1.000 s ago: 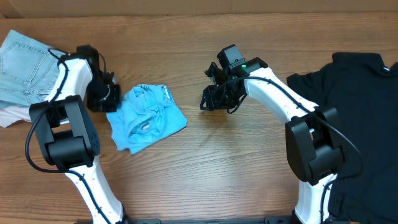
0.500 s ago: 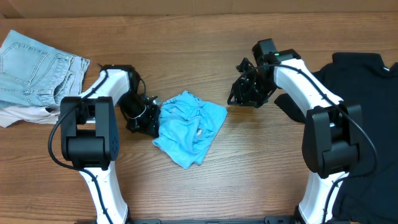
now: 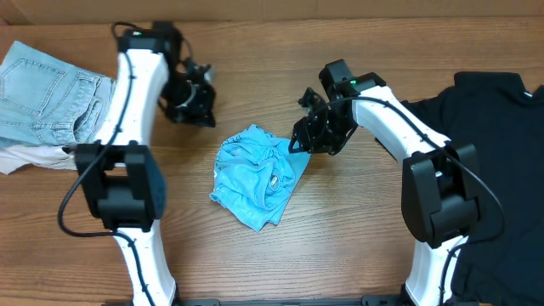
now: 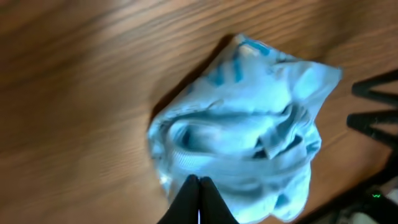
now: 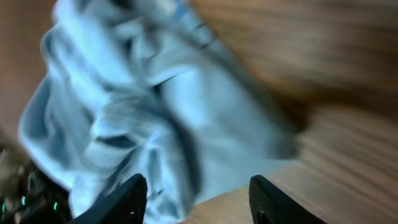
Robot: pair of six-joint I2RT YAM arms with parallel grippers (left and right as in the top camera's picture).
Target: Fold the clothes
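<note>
Pale denim piece [image 3: 42,89] and off-white piece [image 3: 21,157] lie far left. The left gripper [image 3: 197,100] is clenched, empty, apart from the crumpled sky-blue T-shirt [image 3: 255,174] at centre — its print too bunched to read. The right gripper [image 3: 304,138], jaws parted, hangs at its upper-right edge; black T-shirt [image 3: 497,144] far right.

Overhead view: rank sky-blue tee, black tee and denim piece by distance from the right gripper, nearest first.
1. sky-blue T-shirt: crumpled mid-scene, its upper right corner right at the right gripper.
2. black T-shirt: spread out at the far right side.
3. pale denim piece: far left, in the upper corner, clearly the farthest.
</note>
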